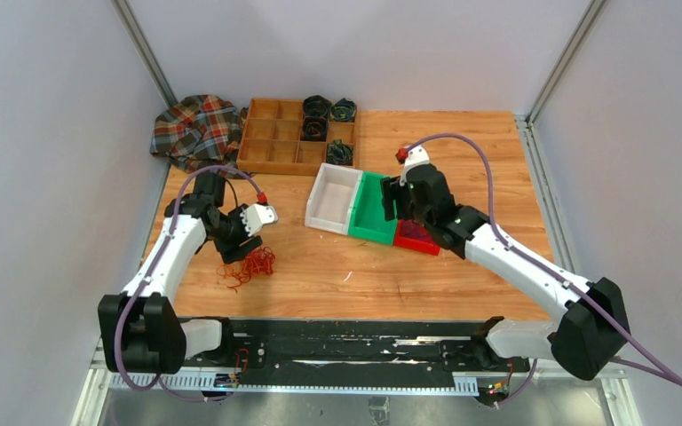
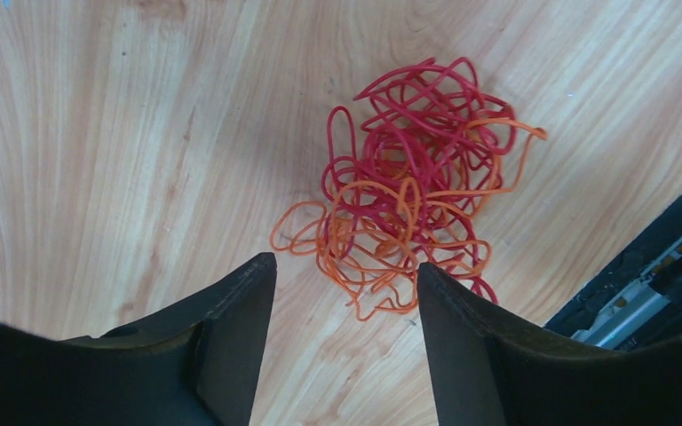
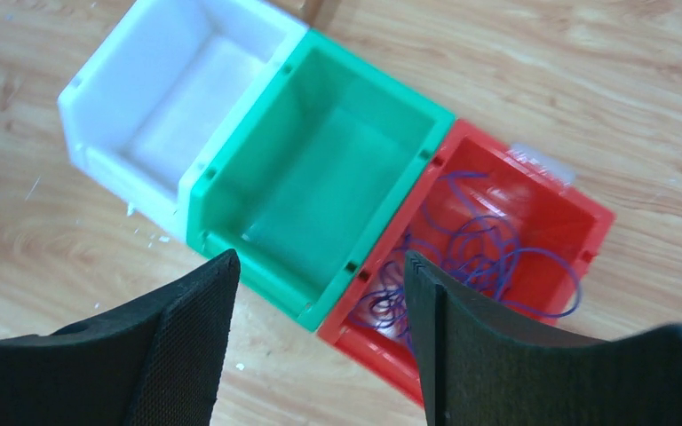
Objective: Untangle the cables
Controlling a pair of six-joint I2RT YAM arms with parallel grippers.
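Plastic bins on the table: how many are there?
3, side by side in one row: the white bin at one end, the green bin in the middle, the red bin at the other end, with a purple cable inside. None seems hidden.

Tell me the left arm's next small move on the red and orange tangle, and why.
Probably lower the left jaws onto the nearest orange loop and pinch it alone. The red and orange tangle lies knotted on the table, the jaws stand open over its near edge, and the purple cable already sits in the red bin.
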